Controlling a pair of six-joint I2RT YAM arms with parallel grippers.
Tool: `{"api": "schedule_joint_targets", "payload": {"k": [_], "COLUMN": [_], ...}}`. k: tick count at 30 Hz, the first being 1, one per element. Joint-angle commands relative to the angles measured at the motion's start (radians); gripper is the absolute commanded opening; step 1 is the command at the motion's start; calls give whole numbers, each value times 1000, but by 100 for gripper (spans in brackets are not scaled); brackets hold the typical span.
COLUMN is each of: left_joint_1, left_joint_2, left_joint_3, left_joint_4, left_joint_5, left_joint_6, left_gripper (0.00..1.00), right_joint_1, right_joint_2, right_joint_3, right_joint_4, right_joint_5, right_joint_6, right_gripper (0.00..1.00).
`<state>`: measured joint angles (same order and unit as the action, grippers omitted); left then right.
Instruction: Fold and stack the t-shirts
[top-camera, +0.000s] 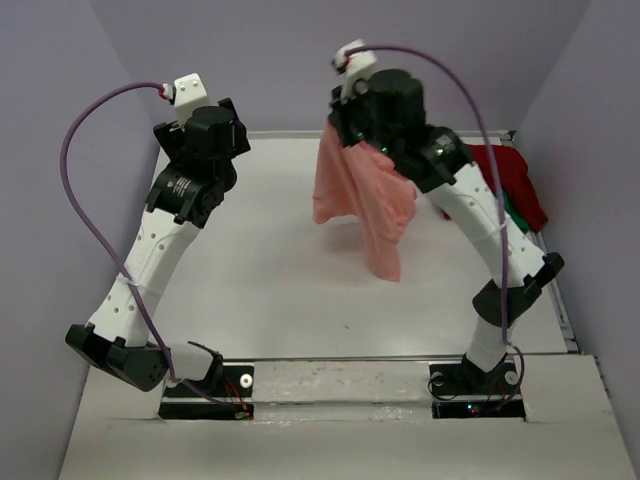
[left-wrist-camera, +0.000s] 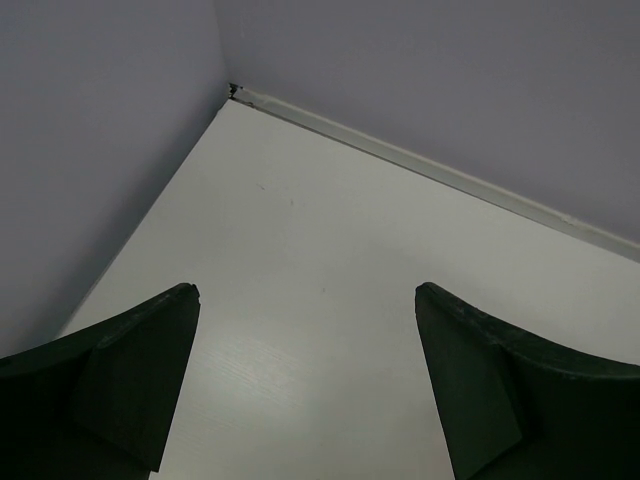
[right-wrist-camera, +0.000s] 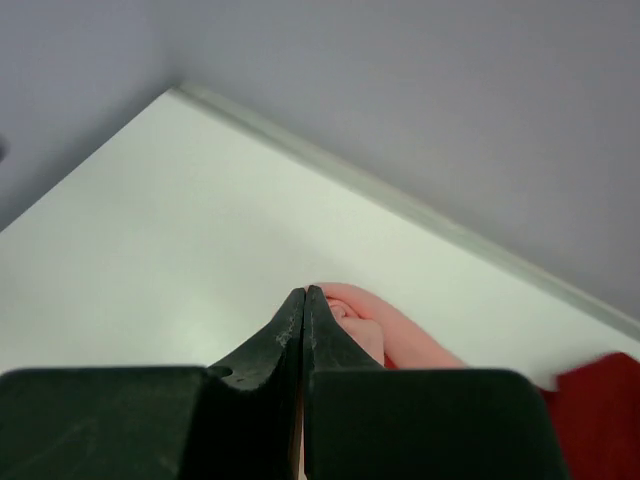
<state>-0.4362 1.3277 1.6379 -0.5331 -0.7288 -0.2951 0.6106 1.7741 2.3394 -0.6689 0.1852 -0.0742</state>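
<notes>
Operator: Overhead view first. Where are the shirts?

Observer: The pink shirt (top-camera: 355, 200) hangs bunched from the raised wrist of the right arm (top-camera: 480, 230), over the surface (top-camera: 250, 280) toward 1 o'clock. I cannot tell whether its lowest tip touches down. The dark red shirt (top-camera: 505, 175) lies heaped at 2 o'clock, by the far right corner, with a sliver of green cloth (top-camera: 513, 210) at its near edge. The left arm (top-camera: 160, 240) is lifted toward 10 o'clock, well apart from both shirts.

Operator: Left wrist view?

Observer: The left gripper (left-wrist-camera: 305, 295) is spread wide. White surface shows between its fingers, and the corner of the walls (left-wrist-camera: 400, 80) sits at 11 o'clock.

Operator: Right wrist view?

Observer: The right gripper (right-wrist-camera: 304, 292) is pressed together, pinching a fold of the pink shirt, which peeks out just past the tips to the right. The dark red shirt shows at 4 o'clock, at the frame's edge.
</notes>
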Motion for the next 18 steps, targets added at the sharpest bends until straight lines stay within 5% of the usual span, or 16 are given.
{"api": "schedule_joint_targets", "payload": {"k": [1, 3, 5, 6, 11, 16, 17, 18], "left_joint_1": [7, 8, 7, 7, 7, 7, 7, 7], "left_joint_2": [-19, -13, -12, -12, -10, 18, 19, 19], "left_joint_3": [54, 68, 79, 80, 102, 80, 71, 48], "left_joint_4": [42, 39, 35, 35, 33, 28, 33, 48], "left_joint_5": [15, 16, 0, -12, -41, -18, -17, -21], "left_joint_6": [14, 19, 31, 33, 51, 54, 54, 51], "left_gripper": [99, 99, 99, 99, 99, 99, 99, 99], "right_joint_1": [227, 326, 363, 364, 327, 82, 39, -36], "right_joint_2": [44, 91, 160, 160, 102, 81, 81, 70], "right_joint_3": [-121, -105, -68, -87, -160, -114, -117, -158], "right_joint_4": [-18, -56, -121, -95, -15, -43, -50, -41], "right_joint_5": [-56, -9, 54, 88, 212, 197, 188, 192], "right_joint_6": [67, 54, 71, 71, 57, 106, 114, 141], "right_gripper": [0, 0, 95, 100, 100, 99, 87, 42]}}
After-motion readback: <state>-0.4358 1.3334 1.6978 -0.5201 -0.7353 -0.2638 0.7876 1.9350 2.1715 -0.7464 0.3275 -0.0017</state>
